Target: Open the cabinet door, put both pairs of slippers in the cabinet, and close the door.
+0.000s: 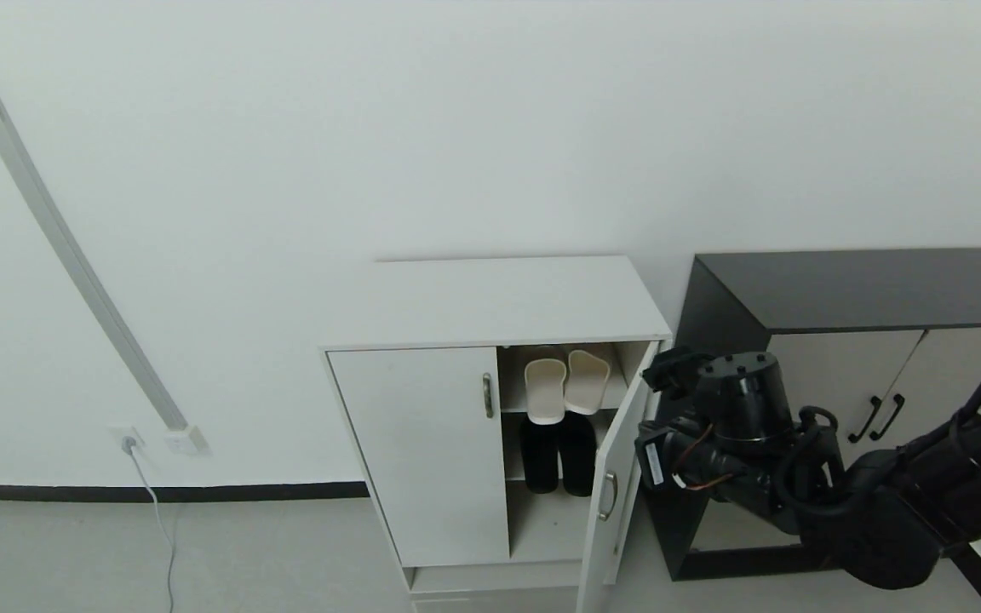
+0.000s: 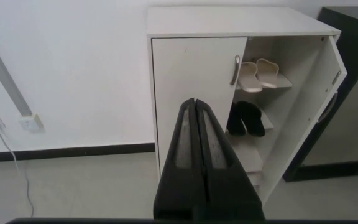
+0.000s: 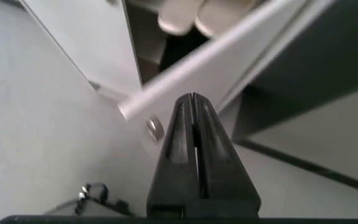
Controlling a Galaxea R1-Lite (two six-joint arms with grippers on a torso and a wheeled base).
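Note:
The white cabinet (image 1: 499, 298) stands against the wall with its left door (image 1: 422, 451) closed and its right door (image 1: 618, 460) swung partly open. A beige pair of slippers (image 1: 567, 383) lies on the upper shelf and a black pair (image 1: 557, 455) on the shelf below. My right gripper (image 1: 659, 364) is shut, its tip against the outer face of the open door near the top edge (image 3: 229, 62). In the left wrist view my left gripper (image 2: 194, 101) is shut and holds nothing, some way back from the cabinet front (image 2: 191, 68). Both pairs (image 2: 263, 73) (image 2: 247, 118) show inside.
A black-topped sideboard (image 1: 865, 289) stands close on the right of the open door, behind my right arm. A wall socket with a hanging cable (image 1: 129, 443) and a slanted conduit (image 1: 56, 230) are on the left. Bare floor lies in front of the cabinet.

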